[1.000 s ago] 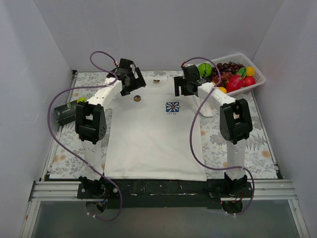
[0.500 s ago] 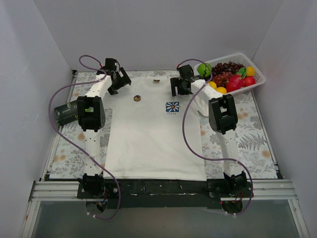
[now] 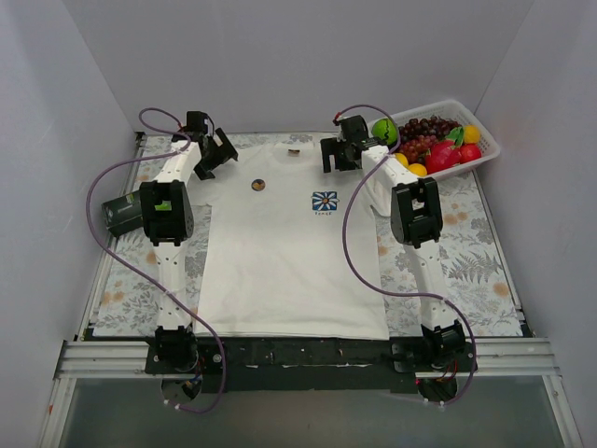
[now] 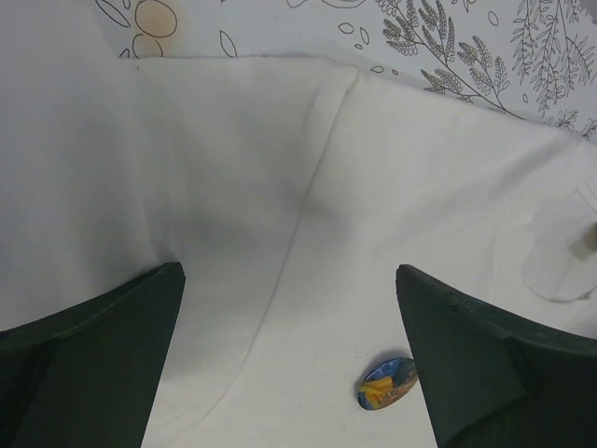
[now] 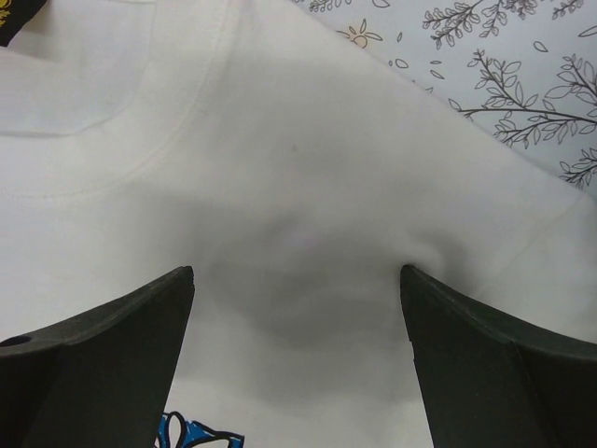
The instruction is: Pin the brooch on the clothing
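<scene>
The clothing [image 3: 294, 252] is a white T-shirt lying flat on the table, with a blue square flower print [image 3: 324, 202] on its chest. The brooch [image 3: 258, 185], a small round disc, rests on the shirt's upper left chest; in the left wrist view the brooch [image 4: 384, 385] shows a blue and yellow face beside the right finger. My left gripper [image 3: 218, 152] hovers open over the shirt's left shoulder, holding nothing. Over the right shoulder near the collar, my right gripper [image 3: 333, 155] is open and empty too, white shirt [image 5: 298, 215] filling its gap.
A white basket [image 3: 484, 140] of toy fruit stands at the back right. A dark green box [image 3: 119, 213] lies at the table's left edge. White walls close in the patterned tablecloth on three sides.
Both arms have come down toward the shirt's shoulders. Both grippers have opened a little wider. The brooch stays where it lay.
</scene>
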`<state>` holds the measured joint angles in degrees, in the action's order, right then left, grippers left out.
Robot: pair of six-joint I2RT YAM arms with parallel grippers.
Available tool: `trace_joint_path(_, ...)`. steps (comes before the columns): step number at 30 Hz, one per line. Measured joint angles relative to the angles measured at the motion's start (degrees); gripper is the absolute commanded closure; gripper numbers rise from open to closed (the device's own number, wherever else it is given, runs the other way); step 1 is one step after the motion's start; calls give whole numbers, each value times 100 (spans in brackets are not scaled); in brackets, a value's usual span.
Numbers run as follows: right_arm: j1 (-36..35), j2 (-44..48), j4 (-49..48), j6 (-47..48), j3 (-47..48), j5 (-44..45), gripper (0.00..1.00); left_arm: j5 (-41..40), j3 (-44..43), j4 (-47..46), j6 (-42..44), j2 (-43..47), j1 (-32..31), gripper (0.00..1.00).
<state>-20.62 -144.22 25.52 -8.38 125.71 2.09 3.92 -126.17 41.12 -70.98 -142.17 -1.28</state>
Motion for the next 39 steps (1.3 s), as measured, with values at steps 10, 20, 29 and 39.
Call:
trace_joint_path(10,0,1154,-37,61,-946,-514,2,688,511,-131,52,468,4,2)
trace_joint_path(20,-26,4395,-833,-68,-3018,-914,2,1698,2358,-804,55,3169,4,2)
trace_joint_path(29,-48,6664,-1370,-459,-5517,-1147,2,2221,4033,-1394,144,5163,4,2)
trace_joint_path(39,-48,8413,-1368,-588,-6526,-929,2,2450,5993,-2133,103,7608,4,2)
